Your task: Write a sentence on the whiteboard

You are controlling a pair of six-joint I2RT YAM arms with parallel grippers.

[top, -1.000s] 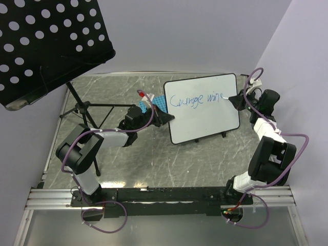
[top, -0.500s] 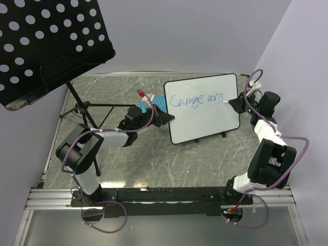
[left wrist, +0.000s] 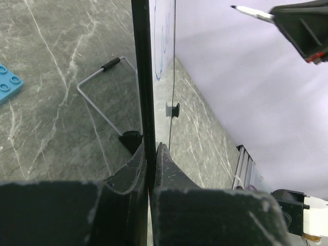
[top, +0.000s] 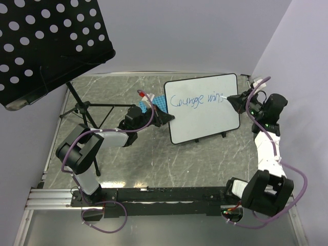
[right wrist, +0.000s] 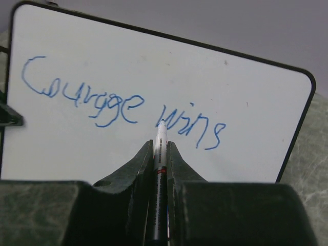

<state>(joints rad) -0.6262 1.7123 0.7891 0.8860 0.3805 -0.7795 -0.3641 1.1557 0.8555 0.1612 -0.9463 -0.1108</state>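
Right gripper is pinched on the marker. The tip looks lifted just off the whiteboard straight ahead of it, over the "w" of the sentence, which reads "Courage wins". For the next word, drop below-left of the tip and touch down lightly. Left gripper is clamped on the board's edge; hold it rigid.

You have pale lilac walls meeting behind the far right corner of a grey marbled table, and a black perforated music stand over its far left corner.
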